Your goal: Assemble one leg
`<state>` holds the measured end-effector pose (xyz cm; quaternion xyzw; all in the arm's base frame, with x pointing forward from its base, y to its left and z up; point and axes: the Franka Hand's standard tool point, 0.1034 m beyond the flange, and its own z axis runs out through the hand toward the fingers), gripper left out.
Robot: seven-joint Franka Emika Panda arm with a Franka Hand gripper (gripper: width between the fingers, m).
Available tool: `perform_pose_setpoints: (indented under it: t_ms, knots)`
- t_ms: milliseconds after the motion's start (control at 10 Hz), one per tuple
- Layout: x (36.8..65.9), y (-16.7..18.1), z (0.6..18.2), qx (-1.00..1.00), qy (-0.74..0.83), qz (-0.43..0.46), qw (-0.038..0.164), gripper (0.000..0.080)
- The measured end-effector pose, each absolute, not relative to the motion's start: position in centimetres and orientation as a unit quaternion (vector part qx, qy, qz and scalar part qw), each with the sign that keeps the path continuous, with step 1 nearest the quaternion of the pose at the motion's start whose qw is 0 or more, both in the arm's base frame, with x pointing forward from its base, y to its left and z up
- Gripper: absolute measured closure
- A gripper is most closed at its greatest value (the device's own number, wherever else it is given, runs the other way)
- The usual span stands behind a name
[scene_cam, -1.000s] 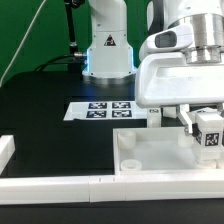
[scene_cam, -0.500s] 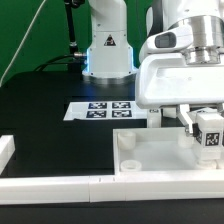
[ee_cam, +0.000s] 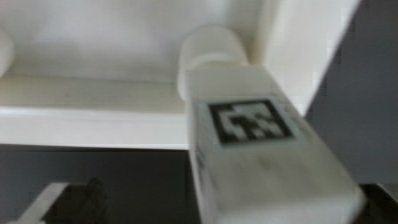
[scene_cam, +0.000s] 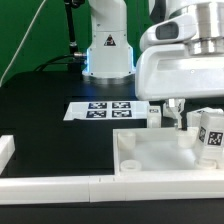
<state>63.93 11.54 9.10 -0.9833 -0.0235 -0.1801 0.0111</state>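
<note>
We see the leg [scene_cam: 212,136] standing on end in the near corner of the tabletop [scene_cam: 150,160] on the exterior view's right, partly cut off by the picture's edge. A black-and-white square tag on its side faces that camera. The tabletop is a large white square tray with a raised rim. It lies on the black counter [scene_cam: 45,125], with a small socket showing near its corner on the exterior view's left.

In the wrist view the leg [ee_cam: 249,130] fills the middle of the picture. Its tag faces the lens and its square far end meets the tray's round corner socket close to a wall. We cannot tell from either view whether that end sits inside a socket.

The fingers [ee_cam: 63,203] show as dark shapes on either side of the leg in the wrist view. One stands clearly apart from the leg with dark grey surface between them, and the other is just beside the leg. We read them as spread apart and not clamping the leg. In the exterior view the arm's bulky white hand [scene_cam: 185,65] hangs above the leg and hides most of that area.

Behind the tabletop the marker board [scene_cam: 103,108] lies flat on the counter, with a small white part [scene_cam: 152,113] just beside it. The robot's white base [scene_cam: 107,45] rises beyond the board. A white rail [scene_cam: 50,187] runs along the counter's near edge.
</note>
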Motion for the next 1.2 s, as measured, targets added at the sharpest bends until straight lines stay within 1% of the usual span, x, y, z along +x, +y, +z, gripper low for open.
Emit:
perform_pose_setpoints:
  t_ms: [100, 200, 400, 600, 800, 900, 1000, 1200]
  knots:
    - [63.75, 12.12, 8.91, -0.991, -0.007, -0.135, 0.017, 0.0155]
    - [63.85, 12.08, 8.71, -0.995, -0.006, -0.101, 0.017, 0.0151]
    - [63.63, 11.34, 8.1, -0.998, -0.001, -0.055, 0.016, 0.0151]
    - [63.58, 11.31, 8.17, -0.999, 0.014, -0.036, 0.017, 0.0151]
    - [63.55, 11.27, 8.1, -0.999, 0.014, -0.036, 0.017, 0.0411]
    - [63.54, 11.29, 8.09, -0.998, 0.047, -0.036, 0.019, 0.0411]
    - [63.54, 11.31, 8.09, -0.995, 0.09, -0.035, 0.02, 0.0515]
    - [63.52, 11.35, 8.06, -0.987, 0.156, -0.033, 0.023, 0.0515]
